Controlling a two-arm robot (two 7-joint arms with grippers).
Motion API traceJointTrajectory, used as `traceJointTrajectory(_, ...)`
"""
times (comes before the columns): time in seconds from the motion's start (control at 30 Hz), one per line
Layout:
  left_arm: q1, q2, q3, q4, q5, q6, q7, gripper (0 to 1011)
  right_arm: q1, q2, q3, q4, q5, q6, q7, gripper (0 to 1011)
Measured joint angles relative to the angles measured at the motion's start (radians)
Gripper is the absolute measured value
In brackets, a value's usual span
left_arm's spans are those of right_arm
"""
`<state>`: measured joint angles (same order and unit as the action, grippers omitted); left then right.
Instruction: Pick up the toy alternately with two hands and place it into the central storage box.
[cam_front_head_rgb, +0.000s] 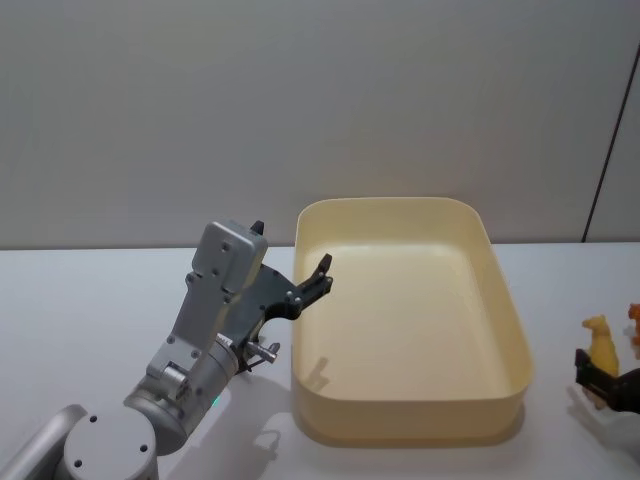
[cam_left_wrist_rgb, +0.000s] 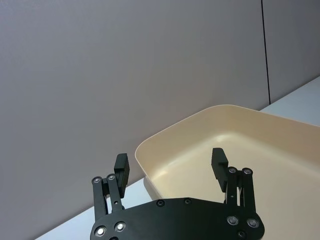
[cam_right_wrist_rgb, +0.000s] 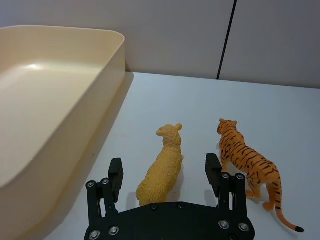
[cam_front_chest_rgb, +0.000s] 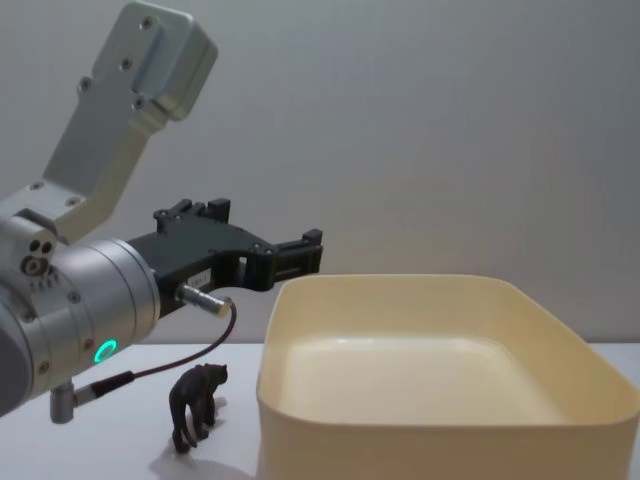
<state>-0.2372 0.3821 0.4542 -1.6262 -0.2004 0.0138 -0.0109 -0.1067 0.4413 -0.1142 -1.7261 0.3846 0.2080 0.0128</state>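
The central storage box (cam_front_head_rgb: 400, 425), a pale cream tub, stands in the middle of the white table. At its right a yellow lamb-like toy (cam_right_wrist_rgb: 162, 170) stands on the table beside a striped orange tiger toy (cam_right_wrist_rgb: 250, 167). My right gripper (cam_right_wrist_rgb: 164, 172) is open low over the table, one finger on each side of the yellow toy (cam_front_head_rgb: 600, 343), with a gap to it on both sides. My left gripper (cam_front_head_rgb: 315, 280) hangs open and holding nothing above the table, just outside the box's left wall (cam_front_chest_rgb: 420, 440). Its fingers (cam_left_wrist_rgb: 121, 167) point towards the box (cam_left_wrist_rgb: 175, 135).
A dark brown animal figurine (cam_front_chest_rgb: 195, 400) stands on the table left of the box, below my left gripper (cam_front_chest_rgb: 300, 250). The tiger (cam_front_head_rgb: 635, 320) is at the head view's right edge. A grey wall runs behind the table.
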Motion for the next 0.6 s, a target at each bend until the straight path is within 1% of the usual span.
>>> traceJointTrajectory(0.33,0.0,0.0,0.0,0.0,0.0,0.0,0.0,1001,0.064,-0.04,-0.025,0.083,-0.053,0.022,0.008,1001)
traceJointTrajectory(0.53,0.0,0.0,0.0,0.0,0.0,0.0,0.0,1001,0.088,-0.055,-0.034,0.115,-0.075,0.029,0.01,902)
traceJointTrajectory(0.6,0.0,0.0,0.0,0.0,0.0,0.0,0.0,1001,0.092,-0.058,-0.036,0.12,-0.079,0.03,0.01,831)
